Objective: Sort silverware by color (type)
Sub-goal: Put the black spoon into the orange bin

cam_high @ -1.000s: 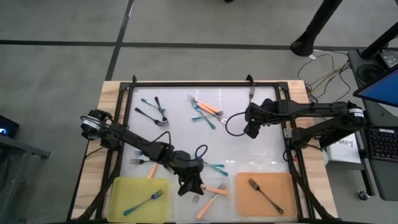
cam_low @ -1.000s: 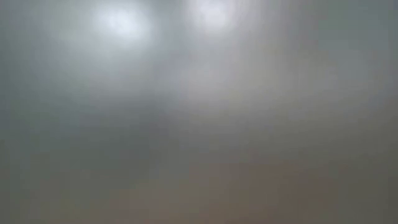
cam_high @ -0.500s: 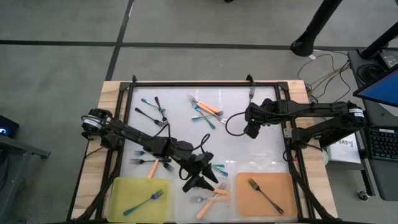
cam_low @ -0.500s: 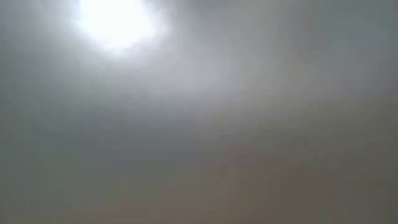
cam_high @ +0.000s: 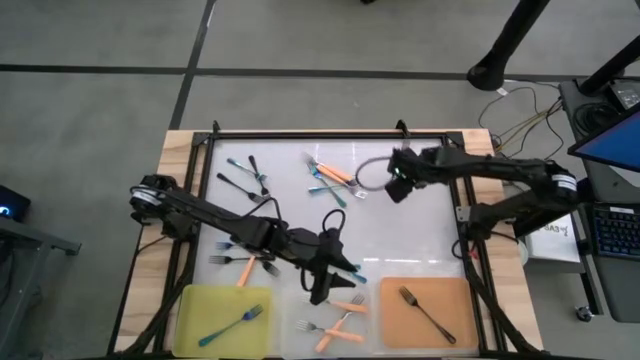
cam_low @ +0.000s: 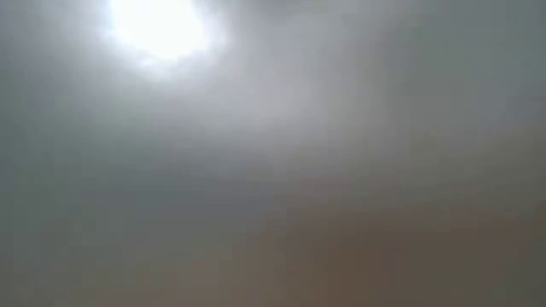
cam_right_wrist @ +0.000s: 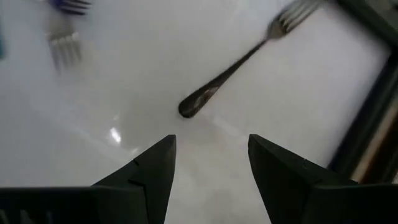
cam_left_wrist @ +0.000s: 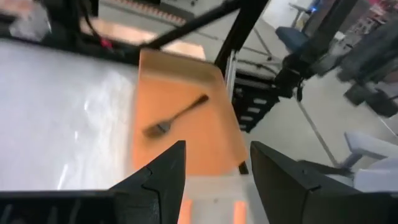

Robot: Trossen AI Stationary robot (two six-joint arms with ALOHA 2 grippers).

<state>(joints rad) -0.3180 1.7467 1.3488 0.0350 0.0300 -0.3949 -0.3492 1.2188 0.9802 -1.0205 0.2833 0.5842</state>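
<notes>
Beneath the left tool (cam_high: 318,290), whose fingers are spread with nothing between them, orange-handled forks (cam_high: 345,312) are seen lying in the clear middle tray, with a teal fork (cam_high: 350,270) just beside the tool on the table (cam_high: 420,240). A dark fork (cam_high: 425,312) is held by the orange tray (cam_high: 395,325), a blue one by the yellow tray (cam_high: 200,305). Ahead of the right tool (cam_right_wrist: 211,155), likewise spread and empty, a dark fork (cam_right_wrist: 239,65) lies near the frame. Crossed forks in the far pile (cam_high: 330,178) could be dragged together, so two kinds might be lifted at once; a thin handle could slip on the glossy surface. No writing can be read.
</notes>
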